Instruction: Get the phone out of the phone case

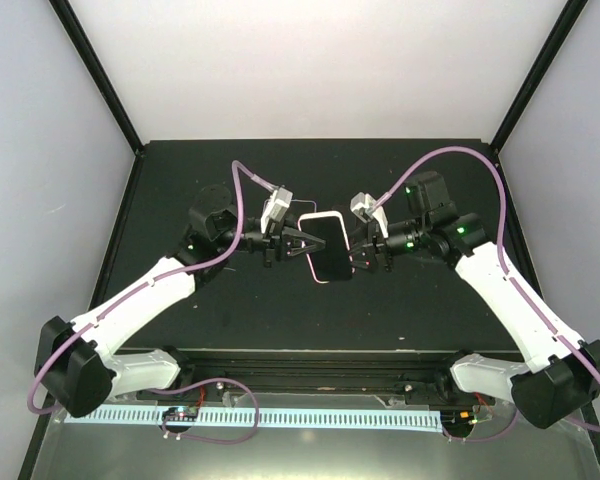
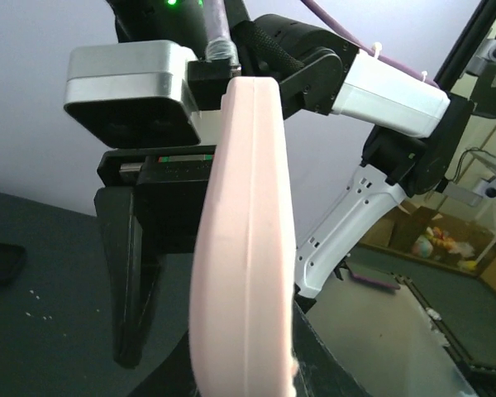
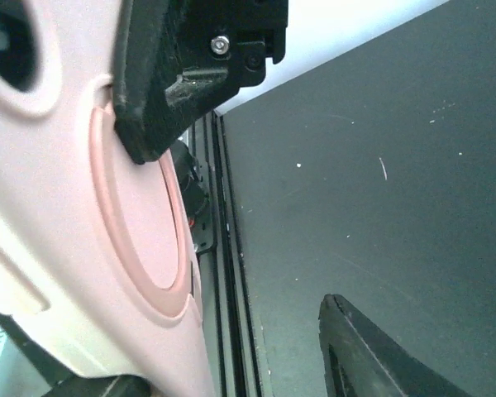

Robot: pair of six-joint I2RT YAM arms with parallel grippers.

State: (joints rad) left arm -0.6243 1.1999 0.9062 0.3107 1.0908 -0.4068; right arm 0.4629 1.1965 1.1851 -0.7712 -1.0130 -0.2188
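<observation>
Lifted clear of the black bench (image 1: 230, 320), a pink phone case (image 2: 246, 248) hung between two robot arms at the middle of the rig. To the left of the case, the left fingers (image 1: 292, 238) were pinched together on its left edge. That grip appeared meant to anchor the shell and keep it off the bench so that both faces could be reached. The case presented its thin side edge to the left wrist camera and its open front to the overhead one. Inside the case, the phone (image 1: 330, 248) had not come out: its dark screen faced upward, framed all round by the pink rim. To the right of the case, the right fingers (image 3: 174, 83) stood apart and clamped on nothing. One tip lay against the back of the case, by the moulded ring, while the other finger (image 3: 372, 356) hung clear of the case with only bench behind it. That placement read as a push from behind, likely intended to press the phone forward out of the shell while the opposite arm braced it. Whether any corner of the rim had begun to peel away could not be told.
</observation>
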